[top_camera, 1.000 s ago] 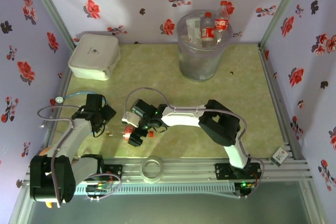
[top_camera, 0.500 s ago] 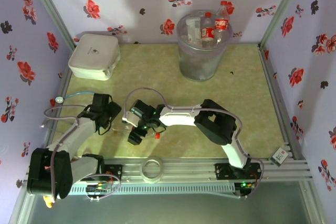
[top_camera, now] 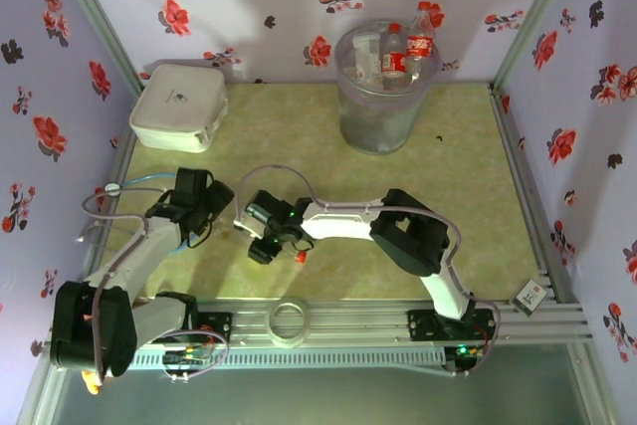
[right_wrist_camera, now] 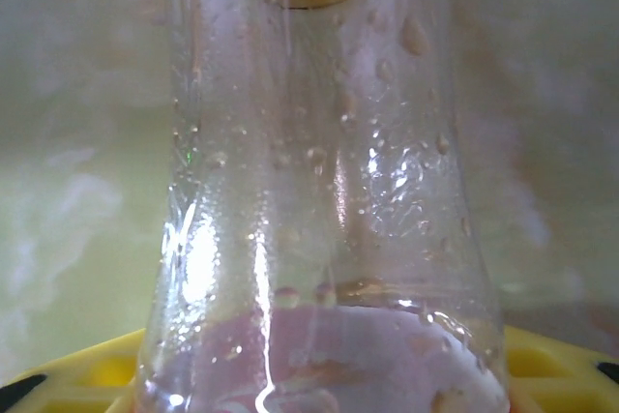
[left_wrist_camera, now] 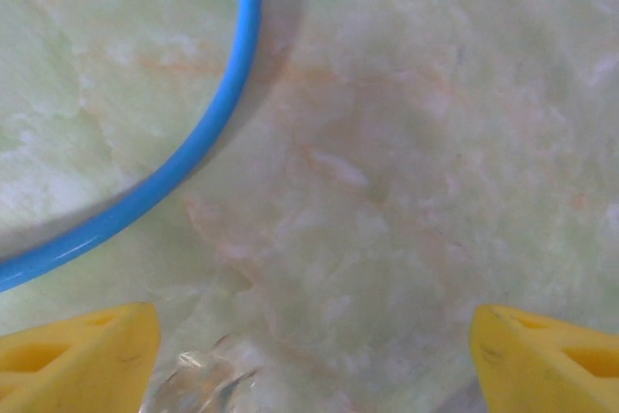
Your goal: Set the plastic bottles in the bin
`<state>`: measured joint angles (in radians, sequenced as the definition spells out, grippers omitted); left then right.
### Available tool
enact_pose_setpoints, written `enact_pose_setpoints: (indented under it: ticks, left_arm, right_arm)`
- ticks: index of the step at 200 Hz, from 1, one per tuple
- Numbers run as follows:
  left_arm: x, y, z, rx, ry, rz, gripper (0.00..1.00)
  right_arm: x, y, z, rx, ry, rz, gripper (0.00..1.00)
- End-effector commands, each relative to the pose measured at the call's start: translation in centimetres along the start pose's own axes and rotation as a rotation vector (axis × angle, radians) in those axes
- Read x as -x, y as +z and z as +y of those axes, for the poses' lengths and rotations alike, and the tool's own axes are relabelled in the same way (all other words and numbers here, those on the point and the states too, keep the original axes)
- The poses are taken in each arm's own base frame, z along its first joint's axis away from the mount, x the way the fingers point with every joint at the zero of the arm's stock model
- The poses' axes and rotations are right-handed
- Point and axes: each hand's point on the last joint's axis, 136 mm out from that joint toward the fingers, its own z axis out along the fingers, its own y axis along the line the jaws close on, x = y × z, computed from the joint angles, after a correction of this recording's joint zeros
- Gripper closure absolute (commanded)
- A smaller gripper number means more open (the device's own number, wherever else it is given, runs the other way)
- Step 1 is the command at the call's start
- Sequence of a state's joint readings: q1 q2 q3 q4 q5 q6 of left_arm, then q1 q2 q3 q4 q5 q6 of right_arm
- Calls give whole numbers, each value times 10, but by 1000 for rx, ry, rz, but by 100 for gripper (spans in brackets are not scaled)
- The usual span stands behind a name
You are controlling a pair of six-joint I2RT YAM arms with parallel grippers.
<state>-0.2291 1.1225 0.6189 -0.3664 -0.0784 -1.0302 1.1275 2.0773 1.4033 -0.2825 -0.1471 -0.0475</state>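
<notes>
Plastic bottle (right_wrist_camera: 319,191) is now pinched in the right gripper (top_camera: 261,248), ready for the bin (top_camera: 378,118), while the left gripper (left_wrist_camera: 311,355), wide open and empty, has moved toward the back.

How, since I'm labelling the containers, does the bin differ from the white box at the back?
The bin is tall, round and translucent; the white box is flat, rounded-square and opaque. The bin is open with bottles poking out; the white box shows no contents. Both stand by the far wall.
</notes>
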Motion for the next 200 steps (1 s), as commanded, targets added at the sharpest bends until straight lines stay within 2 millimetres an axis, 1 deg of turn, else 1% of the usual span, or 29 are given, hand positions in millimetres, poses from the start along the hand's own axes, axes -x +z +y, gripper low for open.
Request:
enact_pose_setpoints:
  ticks: [1, 20, 30, 40, 47, 60, 76, 97, 110, 118, 121, 130, 142, 157, 173, 183, 191, 200]
  left_arm:
    - [18, -19, -12, -4, 73, -48, 11]
    - [28, -31, -20, -19, 97, -78, 5]
    - [33, -37, -23, -23, 108, -94, 4]
    - [37, -41, -25, -31, 120, -108, 4]
    - [39, -44, -27, -35, 125, -117, 3]
    - [38, -45, -25, -34, 132, -120, 3]
    - [35, -40, -21, -27, 129, -115, 3]
    - [29, -31, -16, -32, 110, -102, 3]
    - [25, -27, -16, -42, 104, -93, 4]
    - [25, -26, -16, -46, 101, -92, 3]
    - [24, -25, -16, -46, 101, -91, 3]
    - [23, -24, -16, -52, 100, -87, 4]
    - [23, -23, -19, -64, 97, -81, 4]
    - [22, -24, -21, -75, 96, -77, 4]
    - [21, -24, -21, -79, 93, -74, 4]
    - [21, -24, -21, -82, 88, -75, 4]
    - [20, -24, -20, -81, 85, -73, 4]
    - [20, -25, -20, -85, 85, -73, 4]
  right_arm:
    - [3, -23, -23, -75, 67, -21, 47]
    - [5, -39, -31, -99, 88, -43, 47]
    - [4, -49, -37, -115, 103, -50, 47]
    - [4, -63, -45, -138, 117, -59, 48]
    - [5, -77, -53, -161, 130, -66, 48]
    - [15, -115, -65, -192, 174, -96, 48]
    - [38, -174, -80, -243, 210, -182, 49]
    - [63, -250, -108, -379, 223, -311, 50]
    - [73, -292, -132, -473, 242, -383, 51]
    - [79, -315, -148, -533, 250, -434, 52]
    - [82, -322, -153, -550, 250, -455, 54]
    - [87, -345, -174, -627, 268, -504, 56]
    - [99, -373, -197, -695, 280, -580, 57]
    - [110, -404, -231, -787, 315, -677, 57]
    - [120, -427, -264, -847, 343, -760, 58]
    - [124, -434, -287, -878, 358, -787, 58]
    - [128, -440, -302, -897, 366, -811, 58]
    - [130, -440, -320, -907, 376, -821, 58]
